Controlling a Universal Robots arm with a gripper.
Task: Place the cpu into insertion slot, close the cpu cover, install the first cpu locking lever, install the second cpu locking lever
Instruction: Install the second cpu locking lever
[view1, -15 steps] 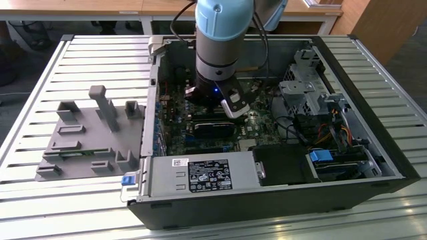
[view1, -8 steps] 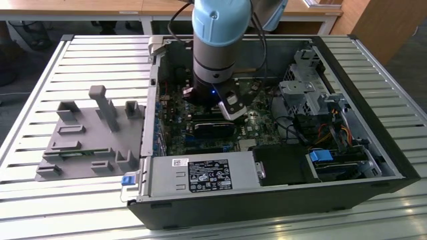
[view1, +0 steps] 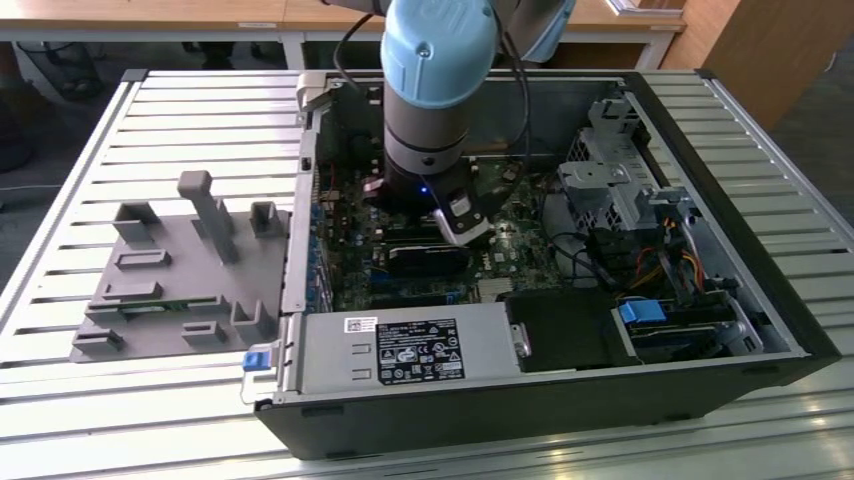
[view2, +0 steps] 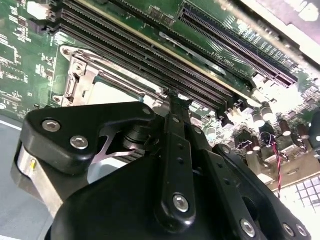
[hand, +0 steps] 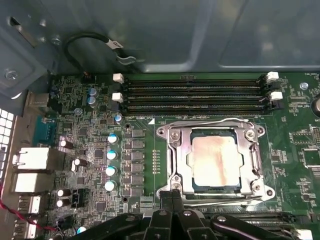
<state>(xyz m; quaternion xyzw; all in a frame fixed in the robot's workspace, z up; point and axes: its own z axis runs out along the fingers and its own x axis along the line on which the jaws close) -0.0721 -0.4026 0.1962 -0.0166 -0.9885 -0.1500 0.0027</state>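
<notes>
A robot arm's gripper (hand: 171, 196) hangs low over the green motherboard (hand: 85, 165) of an opened desktop computer case (view1: 534, 400), its black fingers pressed together at the edge of the processor socket.

In the first wrist view the cpu (hand: 216, 160), a flat square chip with a dull silver-grey face tinged coppery, lies seated in the insertion slot (hand: 200, 186); the cpu cover (hand: 252, 150), a thin bright metal frame with a central window, lies closed around it, the chip's face showing through. The fingertips (hand: 167, 196) meet just beside the frame's rim. Long black memory slots (hand: 195, 92) run near the socket. In the exterior view a grey fixture tray (view1: 174, 290) sits on the slatted table (view1: 80, 180) beside the case.
</notes>
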